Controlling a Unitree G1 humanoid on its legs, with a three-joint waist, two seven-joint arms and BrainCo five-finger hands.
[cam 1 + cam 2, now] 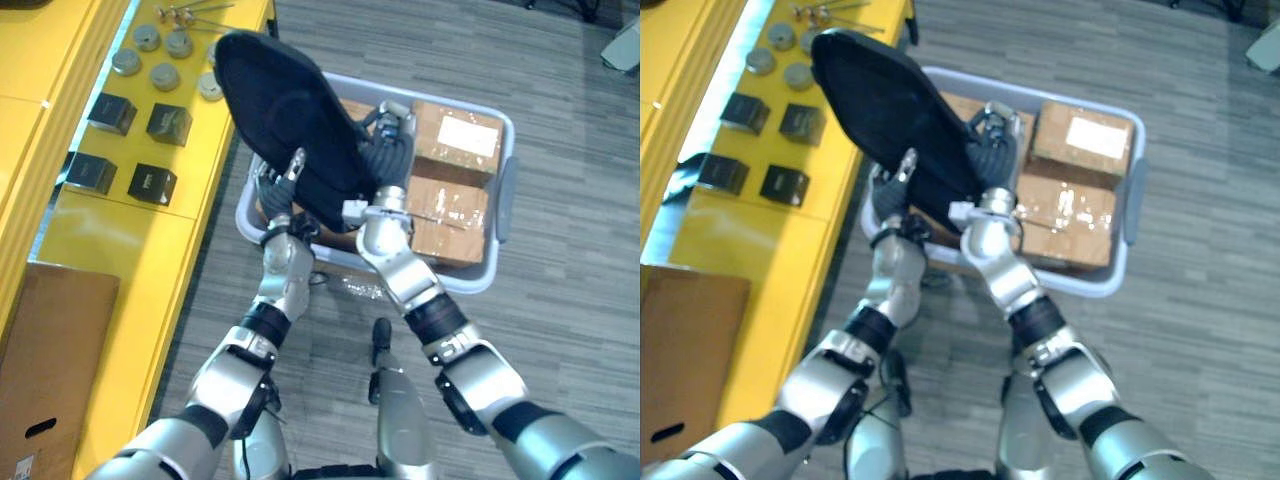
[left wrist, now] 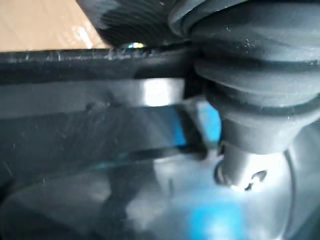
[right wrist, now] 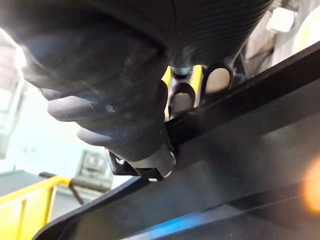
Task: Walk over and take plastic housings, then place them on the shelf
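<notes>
Firmly, fingers of left hand (image 1: 270, 200) and right hand (image 1: 388, 150) grip housing (image 1: 285, 110) edges above bin (image 1: 505, 130).

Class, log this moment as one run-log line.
left hand: grips plastic housing | right hand: grips it | housing: over bin, beside yellow shelf

Both silver-grey arms reach forward toward 12 o'clock, wrists close together. The left robot hand (image 1: 268, 192) pinches the black housing (image 1: 285, 105) at its 6 o'clock edge, and the right robot hand (image 1: 388, 150) pinches it near 4 o'clock.
</notes>
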